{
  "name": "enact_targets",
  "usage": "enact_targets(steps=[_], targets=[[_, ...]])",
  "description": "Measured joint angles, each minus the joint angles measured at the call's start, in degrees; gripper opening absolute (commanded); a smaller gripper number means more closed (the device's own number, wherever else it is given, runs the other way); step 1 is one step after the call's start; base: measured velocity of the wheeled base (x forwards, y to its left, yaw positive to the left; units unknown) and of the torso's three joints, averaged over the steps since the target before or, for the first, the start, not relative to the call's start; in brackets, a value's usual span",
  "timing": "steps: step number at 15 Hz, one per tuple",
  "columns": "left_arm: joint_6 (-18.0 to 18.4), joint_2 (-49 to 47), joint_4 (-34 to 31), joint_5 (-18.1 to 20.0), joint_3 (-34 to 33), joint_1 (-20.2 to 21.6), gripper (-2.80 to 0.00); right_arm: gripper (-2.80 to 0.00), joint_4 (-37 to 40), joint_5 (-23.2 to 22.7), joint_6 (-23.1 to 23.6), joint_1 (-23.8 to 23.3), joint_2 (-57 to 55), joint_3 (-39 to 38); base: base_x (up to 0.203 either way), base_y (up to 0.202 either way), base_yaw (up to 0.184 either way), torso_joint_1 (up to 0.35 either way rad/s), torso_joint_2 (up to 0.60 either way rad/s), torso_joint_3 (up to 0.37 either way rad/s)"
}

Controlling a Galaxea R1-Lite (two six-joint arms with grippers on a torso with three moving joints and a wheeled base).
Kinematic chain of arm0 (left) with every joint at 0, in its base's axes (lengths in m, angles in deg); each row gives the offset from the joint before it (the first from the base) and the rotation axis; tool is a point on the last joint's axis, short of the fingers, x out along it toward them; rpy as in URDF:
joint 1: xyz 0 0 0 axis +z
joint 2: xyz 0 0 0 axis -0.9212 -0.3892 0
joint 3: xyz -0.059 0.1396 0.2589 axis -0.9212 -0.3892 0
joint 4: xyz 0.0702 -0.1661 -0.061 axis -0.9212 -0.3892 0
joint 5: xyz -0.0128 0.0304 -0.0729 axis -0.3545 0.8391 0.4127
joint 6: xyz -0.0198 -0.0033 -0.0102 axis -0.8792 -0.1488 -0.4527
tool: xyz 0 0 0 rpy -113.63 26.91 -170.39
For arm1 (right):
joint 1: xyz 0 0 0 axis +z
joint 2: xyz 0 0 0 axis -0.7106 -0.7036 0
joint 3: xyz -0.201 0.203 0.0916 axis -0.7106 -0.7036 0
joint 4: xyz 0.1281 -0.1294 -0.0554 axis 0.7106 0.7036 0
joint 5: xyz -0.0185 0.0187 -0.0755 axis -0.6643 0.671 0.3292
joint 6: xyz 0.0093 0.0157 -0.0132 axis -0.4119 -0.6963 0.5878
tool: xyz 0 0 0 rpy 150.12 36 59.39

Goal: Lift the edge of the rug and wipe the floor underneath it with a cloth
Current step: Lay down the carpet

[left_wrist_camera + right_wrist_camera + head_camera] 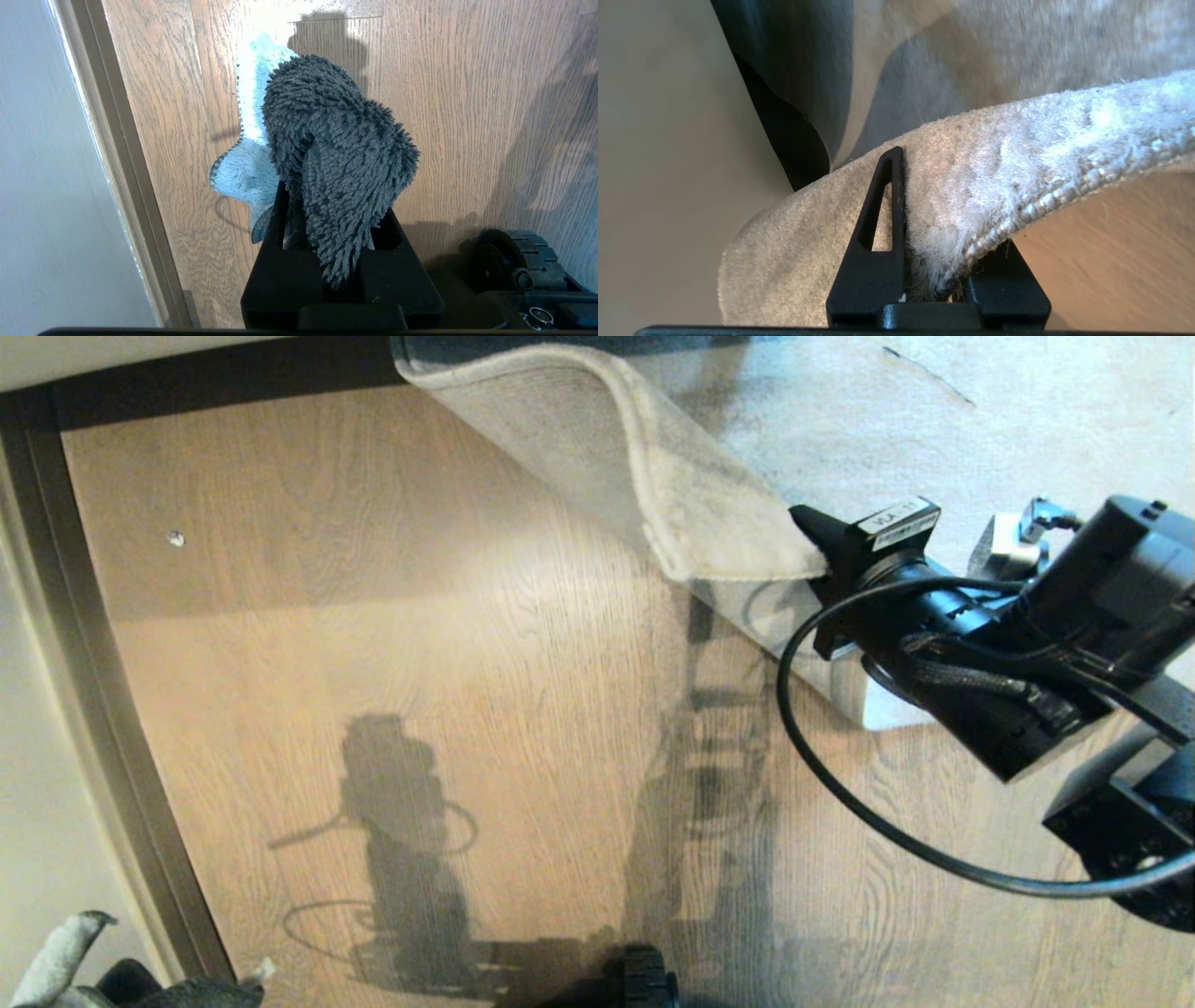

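Two grippers of mine are both occupied. My right gripper (pixel 814 553) is clamped on the rug edge (pixel 709 537), the border of a short-pile, mottled light and dark grey rug; in the right wrist view one black finger (pixel 878 224) lies against the pile face while the stitched hem sits pinched between the jaws. That border is raised off the floor (pixel 392 644), brown wood-grain planking with dark oak-like lines, and curled back so its paler beige backing (pixel 551 425) faces up over the rest of the rug. Bare planks show beneath the raised flap, crossed by my arms' shadows.

My left gripper (pixel 329 242) hangs low at my left side, near the dark brown skirting strip (pixel 126 154) along the pale wall (pixel 42 186). Its jaws are closed on the cloth (pixel 341 154), a small fuzzy dark grey rag with a lighter bluish underside, which bunches out above the fingers, clear of the planks. In the head view only a corner of that rag shows, at the lower left. One of my black base wheels (pixel 514 261) stands on the planks just beside that gripper.
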Motion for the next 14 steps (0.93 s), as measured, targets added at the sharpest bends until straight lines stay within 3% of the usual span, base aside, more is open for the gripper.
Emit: enact_targets(steps=[14], targets=[[0.0,0.0,0.0,0.0,0.0,0.0,-2.8,-2.8,-3.7,0.1,-2.0,0.6,-1.9,-4.0,0.0,0.0,0.0,0.0,0.0,0.0]])
